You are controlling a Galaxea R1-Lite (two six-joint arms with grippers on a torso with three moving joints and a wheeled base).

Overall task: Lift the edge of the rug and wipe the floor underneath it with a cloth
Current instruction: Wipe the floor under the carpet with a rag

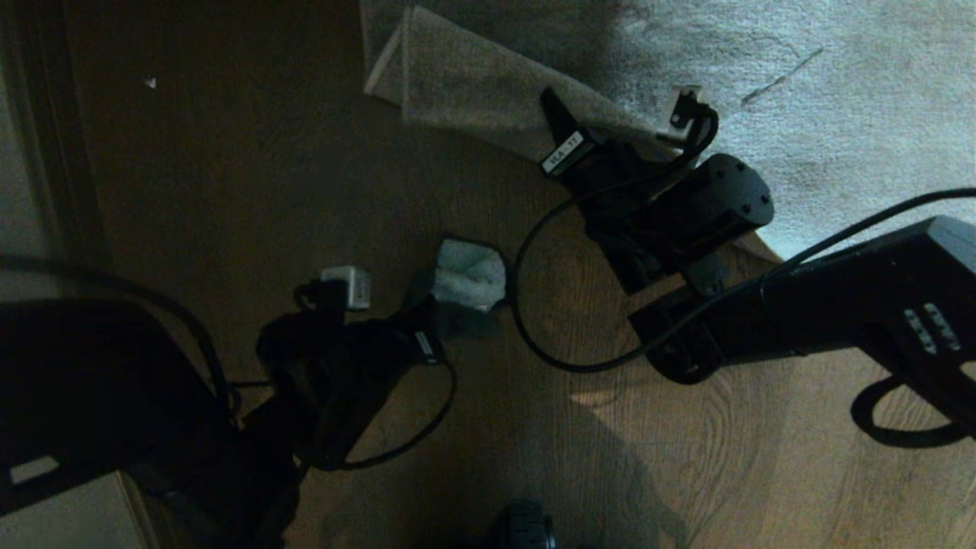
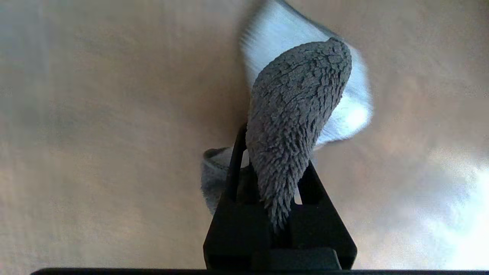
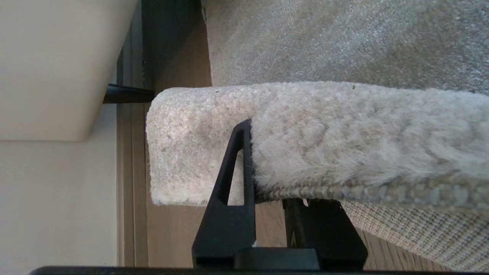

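Head view: right gripper [image 1: 555, 122] clamps rug edge [image 1: 473, 84], folded back (underside up). Left gripper [image 1: 435, 320] pinches cloth [image 1: 469, 278] above floor [image 1: 534, 427], away from lifted edge.

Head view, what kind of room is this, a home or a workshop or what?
Probably a room in a home, a living room or bedroom. The floor is brown wood-grain planks, a large pale plush rug lies on it, and the right wrist view shows a pale wall beside the rug edge.
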